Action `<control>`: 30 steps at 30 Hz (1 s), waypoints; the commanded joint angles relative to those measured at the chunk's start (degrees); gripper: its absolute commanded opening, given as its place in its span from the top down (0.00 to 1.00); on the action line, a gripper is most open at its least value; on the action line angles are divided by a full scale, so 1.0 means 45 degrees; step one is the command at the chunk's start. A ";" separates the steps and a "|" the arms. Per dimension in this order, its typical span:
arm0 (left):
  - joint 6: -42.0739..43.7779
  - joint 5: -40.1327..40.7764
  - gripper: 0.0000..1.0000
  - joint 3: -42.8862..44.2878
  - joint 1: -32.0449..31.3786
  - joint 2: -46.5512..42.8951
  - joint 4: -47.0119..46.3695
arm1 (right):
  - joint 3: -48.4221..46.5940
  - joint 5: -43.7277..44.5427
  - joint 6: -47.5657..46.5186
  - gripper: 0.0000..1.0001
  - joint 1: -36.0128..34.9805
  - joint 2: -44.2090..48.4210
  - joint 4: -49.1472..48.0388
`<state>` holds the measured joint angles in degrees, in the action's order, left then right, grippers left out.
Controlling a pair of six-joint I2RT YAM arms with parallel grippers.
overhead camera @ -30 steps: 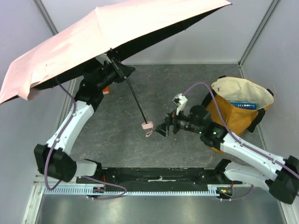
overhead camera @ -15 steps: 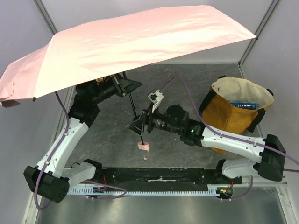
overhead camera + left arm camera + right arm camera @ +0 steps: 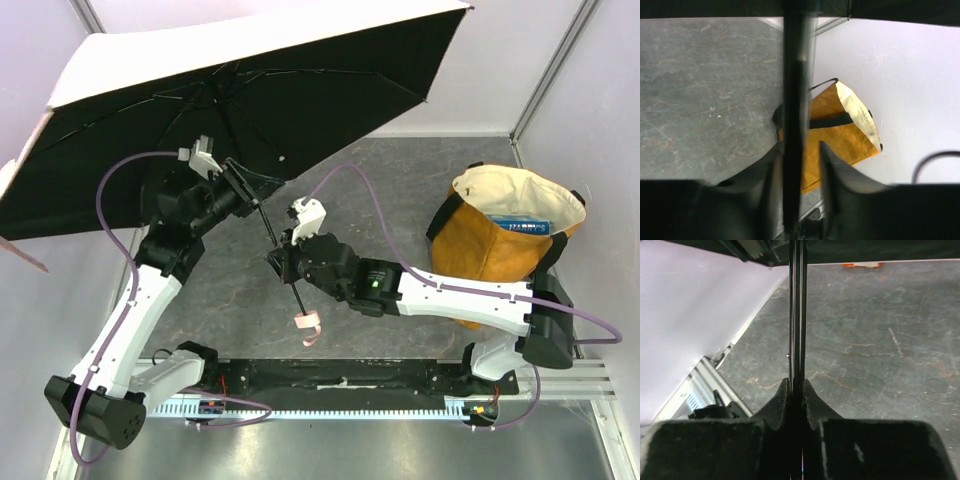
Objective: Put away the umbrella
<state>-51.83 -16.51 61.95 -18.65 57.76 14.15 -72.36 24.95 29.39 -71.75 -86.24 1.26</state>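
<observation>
I observed the open umbrella (image 3: 240, 100) held above the table (image 3: 400, 190) in the upper left of the top view, black underside toward the camera. The left end effector (image 3: 243, 188) was opening around its shaft (image 3: 268, 228) near the canopy. The right end effector (image 3: 283, 262) was closed on the shaft lower down, above the pink handle (image 3: 307, 322).
</observation>
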 commanded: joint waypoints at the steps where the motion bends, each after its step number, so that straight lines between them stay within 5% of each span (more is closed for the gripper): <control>1: -0.1174 -0.1620 0.33 -0.0890 -0.0191 -0.1152 -0.3096 | 0.2592 -0.3050 0.0982 1.00 0.1056 0.1657 -0.4981; 3: -0.2381 -0.2400 0.18 -0.2741 0.0004 -0.2049 -0.6682 | 0.4587 -0.5376 0.2545 1.00 0.1857 0.2441 -0.8506; 7: -0.4982 -0.2833 0.14 -0.5816 0.0336 -0.2679 -1.2240 | 0.5765 -0.7126 0.3995 1.00 0.2311 0.3243 -1.1370; 13: -0.5160 -0.3148 0.19 -0.6032 0.0356 -0.2251 -1.2789 | 0.6352 -0.8061 0.5752 1.00 0.3071 0.4183 -1.2835; 21: -0.7581 -0.4807 0.15 -0.3635 -0.0345 0.1593 -1.8862 | 0.6275 -0.9507 0.7745 1.00 0.3209 0.3189 -1.5646; 26: -0.7545 -0.4924 0.16 -0.2266 -0.1517 0.2886 -1.9961 | 0.6139 -1.0211 0.8781 1.00 0.3209 0.2563 -1.7037; 30: -0.7232 -0.5042 0.37 -0.1873 -0.1987 0.3142 -2.0389 | 0.6371 -1.0505 0.8958 1.00 0.3209 0.2562 -1.7153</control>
<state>-83.59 -36.82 50.37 -26.24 71.77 -68.84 -42.57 -18.37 68.82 -57.36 -75.57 -66.04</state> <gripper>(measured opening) 0.726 0.090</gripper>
